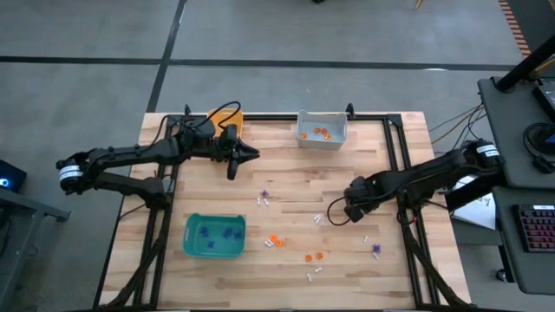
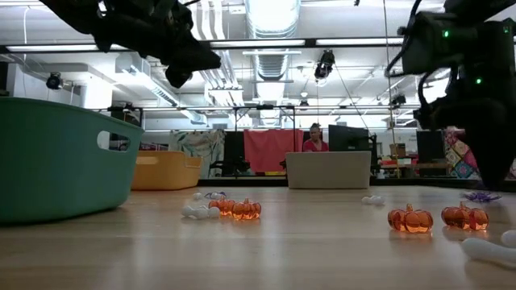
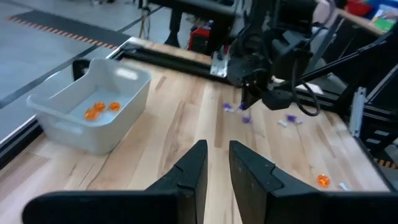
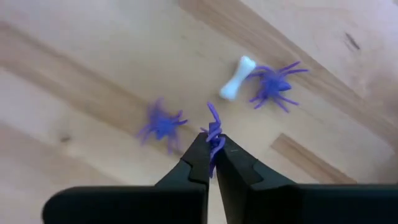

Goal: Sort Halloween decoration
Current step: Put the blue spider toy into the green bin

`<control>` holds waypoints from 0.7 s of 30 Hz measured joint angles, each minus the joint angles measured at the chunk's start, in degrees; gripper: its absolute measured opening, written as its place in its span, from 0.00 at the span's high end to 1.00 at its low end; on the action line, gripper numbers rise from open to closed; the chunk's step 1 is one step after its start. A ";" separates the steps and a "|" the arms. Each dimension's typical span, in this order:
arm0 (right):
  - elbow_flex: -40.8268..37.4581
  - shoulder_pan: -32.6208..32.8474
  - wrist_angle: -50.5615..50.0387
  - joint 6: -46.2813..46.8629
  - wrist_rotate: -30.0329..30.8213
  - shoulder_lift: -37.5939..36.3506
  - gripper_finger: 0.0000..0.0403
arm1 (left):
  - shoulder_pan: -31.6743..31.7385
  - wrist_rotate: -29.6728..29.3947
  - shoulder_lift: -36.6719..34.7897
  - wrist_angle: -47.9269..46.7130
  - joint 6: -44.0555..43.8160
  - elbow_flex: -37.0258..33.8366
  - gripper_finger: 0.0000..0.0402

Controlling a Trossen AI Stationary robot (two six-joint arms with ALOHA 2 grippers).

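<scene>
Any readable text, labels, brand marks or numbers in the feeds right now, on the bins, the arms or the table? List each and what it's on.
None can be read.
Teal bin, grey bin, orange-yellow bin: no labels visible.
Table: bare wood, no markings.
Both arms: no legible lettering.
Papers by the right arm's base: too small to read.
Room screens behind the table: too blurred to read.

My fingertips pinch a small purple plastic spider (image 4: 214,134); another purple spider (image 4: 161,126) and a white bone (image 4: 237,78) lie below.
</scene>
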 joint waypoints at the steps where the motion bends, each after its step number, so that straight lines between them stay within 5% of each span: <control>1: 0.27 0.02 0.06 -0.10 -0.36 -0.90 0.98 | -0.49 0.00 0.00 0.80 -0.17 0.00 0.88; 8: 4.01 0.02 9.38 -7.60 4.10 -4.73 0.98 | -3.49 0.21 -0.05 4.47 -0.51 -0.02 0.88; 21: 4.97 -1.25 68.61 -51.28 6.51 5.52 0.98 | -3.68 3.84 -1.41 2.86 -3.98 0.52 0.88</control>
